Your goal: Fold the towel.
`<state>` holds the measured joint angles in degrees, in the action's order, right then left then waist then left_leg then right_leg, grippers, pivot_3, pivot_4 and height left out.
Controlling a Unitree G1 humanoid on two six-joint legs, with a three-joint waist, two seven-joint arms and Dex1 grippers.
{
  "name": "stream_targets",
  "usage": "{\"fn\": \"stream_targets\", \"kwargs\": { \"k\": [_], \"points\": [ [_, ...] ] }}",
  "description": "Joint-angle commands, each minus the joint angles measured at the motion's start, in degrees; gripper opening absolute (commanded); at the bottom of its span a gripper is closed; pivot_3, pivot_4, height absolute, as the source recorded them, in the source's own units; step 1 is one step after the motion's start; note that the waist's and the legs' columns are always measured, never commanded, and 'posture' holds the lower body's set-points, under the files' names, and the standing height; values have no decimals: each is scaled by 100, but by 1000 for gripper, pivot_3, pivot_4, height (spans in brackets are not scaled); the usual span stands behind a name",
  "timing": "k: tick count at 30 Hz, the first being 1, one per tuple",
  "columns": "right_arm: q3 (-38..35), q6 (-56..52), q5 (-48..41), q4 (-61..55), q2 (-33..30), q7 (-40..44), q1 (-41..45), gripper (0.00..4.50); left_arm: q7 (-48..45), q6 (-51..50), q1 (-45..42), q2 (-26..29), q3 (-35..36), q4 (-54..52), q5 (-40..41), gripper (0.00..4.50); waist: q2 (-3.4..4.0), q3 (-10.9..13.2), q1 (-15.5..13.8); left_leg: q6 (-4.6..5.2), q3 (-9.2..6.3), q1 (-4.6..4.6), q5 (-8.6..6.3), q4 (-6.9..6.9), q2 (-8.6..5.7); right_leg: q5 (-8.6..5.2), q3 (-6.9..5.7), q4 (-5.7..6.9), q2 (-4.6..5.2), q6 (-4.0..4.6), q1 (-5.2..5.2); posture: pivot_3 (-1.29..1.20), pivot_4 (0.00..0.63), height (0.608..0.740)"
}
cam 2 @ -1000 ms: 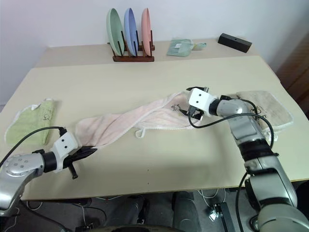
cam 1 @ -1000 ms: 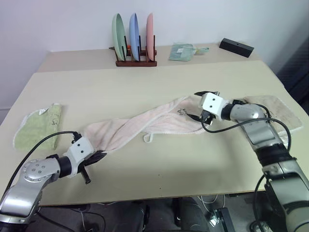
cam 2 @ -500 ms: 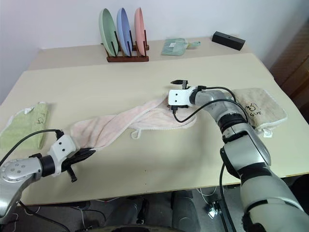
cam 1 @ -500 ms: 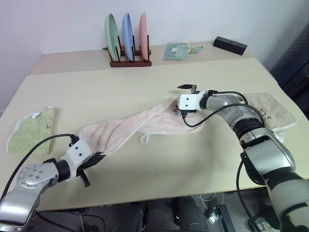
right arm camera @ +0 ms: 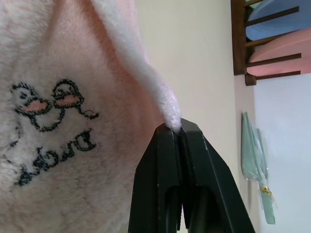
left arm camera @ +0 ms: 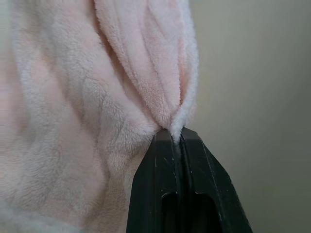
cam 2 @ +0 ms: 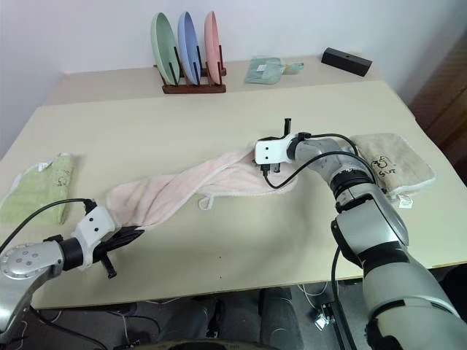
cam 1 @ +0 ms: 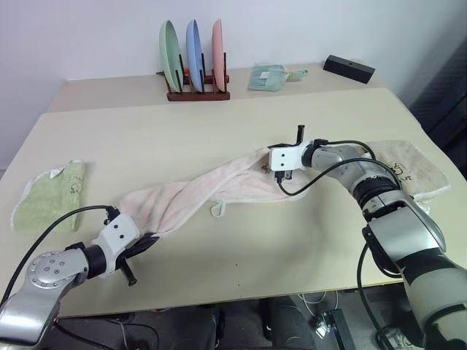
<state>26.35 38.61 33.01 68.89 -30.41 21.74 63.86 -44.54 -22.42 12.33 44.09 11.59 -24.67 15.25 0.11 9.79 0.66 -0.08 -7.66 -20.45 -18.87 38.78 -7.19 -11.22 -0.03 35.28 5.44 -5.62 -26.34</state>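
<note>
Now both grippers, left gripper (left arm camera: 177,141) and right gripper (right arm camera: 179,130), pinch only thin edges of the pale pink terry-cloth towel (cam 1: 197,194); lifting could make it slip out.

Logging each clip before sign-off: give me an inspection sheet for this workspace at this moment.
Surface: beige table, a second beige table butted behind it.
Job's things: pink towel lying twisted and stretched across the table, white loop at its near edge.
Clutter: green towel at left, beige towel at right, rack of three plates, small green cloth and black box at the back.
Grippers: left gripper shut on the towel's edge; right gripper shut on the towel's edge near the embroidery.
Cables: black cable looping off the right arm, another along the left.
Surroundings: plain pale wall.
</note>
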Motion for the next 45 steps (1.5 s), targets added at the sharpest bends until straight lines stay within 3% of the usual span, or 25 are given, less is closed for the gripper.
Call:
{"fn": "stream_targets", "kwargs": {
  "k": [1, 4, 9, 11, 14, 17, 22, 26, 34, 39, 45],
  "points": [
    [-359, 35, -278, -300, -255, -93, 186, 10, 556, 88, -746, -296, 512, 217, 184, 0, 0, 0, -14, -1, 0, 0, 0, 2, 0, 0, 0, 1, 0, 0, 2, 0, 150, 730],
    [-469, -92, -186, -352, -461, -400, 515, 10, 1043, 219, -1963, -312, 621, 1044, -50, 0, 0, 0, 14, -8, -2, 1, 5, 5, 2, 5, -2, 3, -2, 7, 0, 0, 150, 730],
    [-641, -430, -86, -273, -761, -1232, 1493, 10, 2120, 847, -4853, -316, 846, 3243, -253, 0, -8, 12, 45, -23, -1, -16, 13, 10, 4, 13, -2, 16, -4, 16, -24, 0, 150, 730],
    [-725, -404, -143, -310, -855, -1364, 1737, 10, 2240, 1073, -5485, -259, 952, 3708, -203, 0, -9, 11, 60, -26, -1, -24, 11, 3, 7, 14, 0, 6, -3, 16, -34, 0, 150, 730],
    [-908, -270, -386, -455, -929, -1136, 1833, 10, 2112, 1233, -5716, -124, 958, 3924, -183, 0, -16, 4, 128, -25, 2, -14, 7, -34, 7, 13, -1, -6, 0, 15, -41, 0, 150, 730],
    [-1084, -102, -804, -730, -962, -442, 1607, 10, 1778, 1238, -5320, 21, 923, 3686, -148, 0, -16, 5, 205, -24, 3, -8, 8, -62, 7, 14, -2, -10, 3, 14, -44, 0, 150, 730],
    [-1198, -272, -2132, -2405, -1196, 1987, -84, 10, 857, 482, -3148, 131, 1193, 2010, 514, 0, -15, 5, 269, -21, 2, -9, 6, -62, 15, 14, -2, -13, -2, 14, -43, 0, 150, 730],
    [-1338, -1772, -3360, -4693, -1850, 3707, -1920, 10, 245, -194, -1350, 209, 1418, 681, 1066, 0, -10, 15, 178, -18, 2, -21, 5, -45, 15, 13, 1, -11, 1, 14, -47, 0, 150, 730],
    [-2087, -4499, -4700, -7422, -3415, 5102, -4181, 10, -653, -989, 1083, 383, 1948, -562, 1592, 0, -2, 20, -23, 10, 12, 24, -11, -45, 20, 13, 3, -12, 2, 19, -7, 0, 150, 730],
    [-2351, -4755, -4689, -7674, -3525, 5057, -4374, 10, -750, -979, 1306, 444, 2121, -473, 1572, 0, -6, 20, -102, 16, 13, 17, -16, -11, 24, 14, -5, -12, 1, 21, 5, 0, 150, 730],
    [-2081, -4259, -4093, -7069, -3072, 4748, -3715, 10, -374, -723, 479, 325, 1666, -134, 1287, 0, -7, 20, -156, 22, 17, 9, -21, 23, 25, 18, -12, -10, -2, 24, 11, 0, 150, 730]
  ]
}}
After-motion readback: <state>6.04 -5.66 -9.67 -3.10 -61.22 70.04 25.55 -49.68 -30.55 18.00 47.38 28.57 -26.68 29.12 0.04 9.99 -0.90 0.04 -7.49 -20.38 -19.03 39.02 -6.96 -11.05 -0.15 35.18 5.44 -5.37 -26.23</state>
